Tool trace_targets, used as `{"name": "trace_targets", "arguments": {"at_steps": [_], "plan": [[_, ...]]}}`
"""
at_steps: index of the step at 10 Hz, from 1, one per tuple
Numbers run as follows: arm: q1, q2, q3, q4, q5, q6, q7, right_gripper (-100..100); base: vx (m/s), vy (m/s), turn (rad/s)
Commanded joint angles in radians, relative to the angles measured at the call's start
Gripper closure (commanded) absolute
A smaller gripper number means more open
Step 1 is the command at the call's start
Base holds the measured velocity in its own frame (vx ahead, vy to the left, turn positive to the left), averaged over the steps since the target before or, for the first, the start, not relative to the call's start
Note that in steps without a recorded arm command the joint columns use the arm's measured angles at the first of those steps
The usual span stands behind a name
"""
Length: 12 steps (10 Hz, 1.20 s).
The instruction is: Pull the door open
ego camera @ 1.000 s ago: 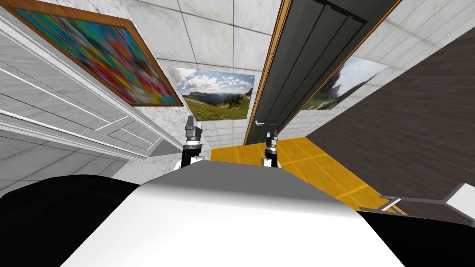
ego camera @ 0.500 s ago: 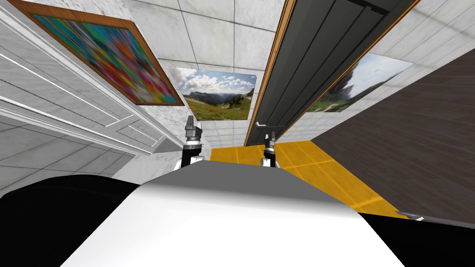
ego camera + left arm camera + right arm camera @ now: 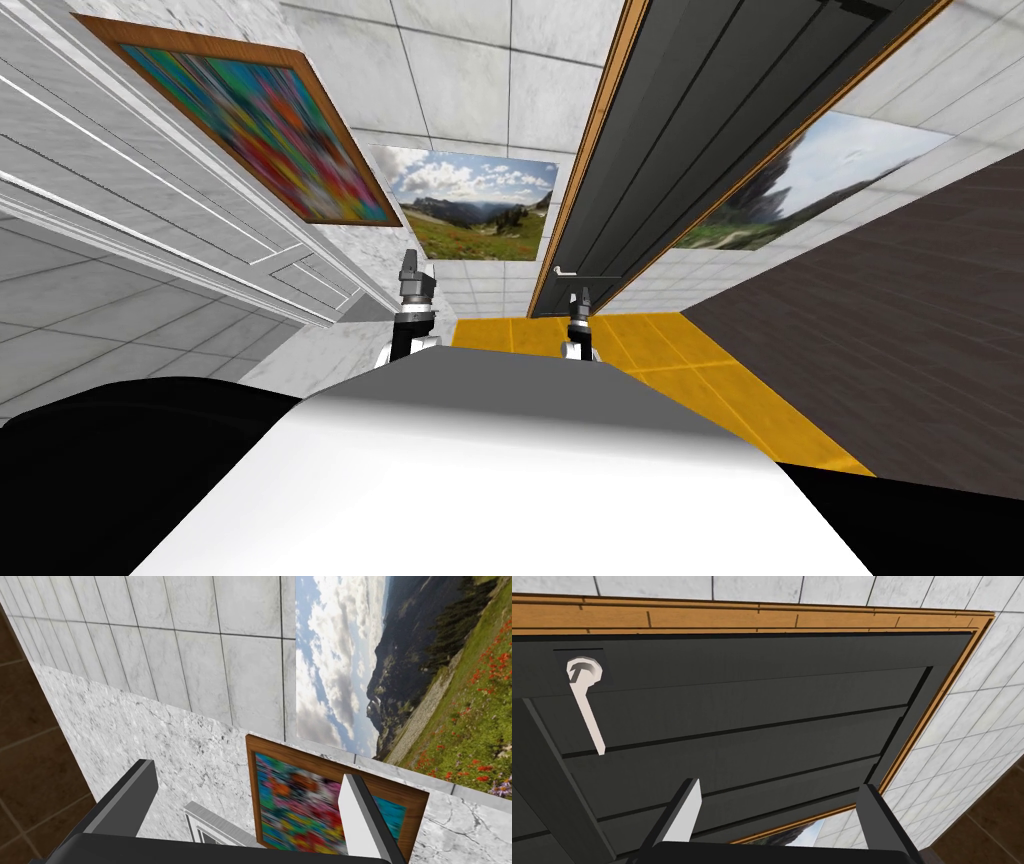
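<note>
Right arm is up in front of the dark grey panelled door (image 3: pixel 762 706), and my right gripper (image 3: pixel 778 783) has its two thin fingers spread wide apart with nothing between them but the door's grooved face beyond. The white lever handle (image 3: pixel 587 711) sits close to the door's edge, right by the orange-brown wooden frame (image 3: pixel 762 616). Its round base is nearest that edge and the slim bar runs away from it across the panel. The lever lies outside the gap of my fingers, off past one of them, and neither finger touches it.

From the head, the right gripper (image 3: pixel 579 293) is small and points at the door (image 3: pixel 680 120). The handle (image 3: pixel 562 268) is near its tips, a touch to my left, at the door's edge next to the frame (image 3: pixel 600 110). Yellow tiled floor (image 3: pixel 640 340) runs up to the door's foot, with a dark planked wall (image 3: pixel 880 330) off to my right.

Left arm is raised beside the right one, away from the door. My left gripper (image 3: pixel 246 769) is parted too, holding nothing, and in the head view the left gripper (image 3: pixel 411 262) stands well apart from the handle.
</note>
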Motion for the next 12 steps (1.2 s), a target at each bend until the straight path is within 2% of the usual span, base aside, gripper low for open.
{"name": "trace_targets", "arguments": {"at_steps": [1, 2, 4, 5, 8, 9, 11, 12], "plan": [[-0.017, -0.002, -0.004, 0.049, -0.001, -0.002, -0.001, -100, 0.038, -0.058, 0.082], [-0.017, -0.002, -0.004, 0.049, -0.001, -0.002, -0.001, -100, 0.038, -0.047, 0.055], [-0.045, -0.007, -0.011, 0.114, -0.004, -0.01, -0.005, -100, 0.049, -0.069, 0.116], [-0.045, -0.007, -0.011, 0.125, -0.004, -0.01, -0.005, -100, 0.025, -0.072, 0.085], [-0.086, -0.014, -0.021, 0.227, -0.007, -0.022, -0.011, -100, 0.037, -0.088, 0.141], [-0.086, -0.014, -0.021, 0.237, -0.007, -0.022, -0.011, -100, 0.031, -0.08, 0.038], [-0.112, -0.018, -0.027, 0.304, -0.009, -0.03, -0.015, -100, 0.027, -0.078, 0.121], [-0.112, -0.018, -0.027, 0.309, -0.009, -0.03, -0.015, -100, 0.026, -0.061, 0.05]]}}
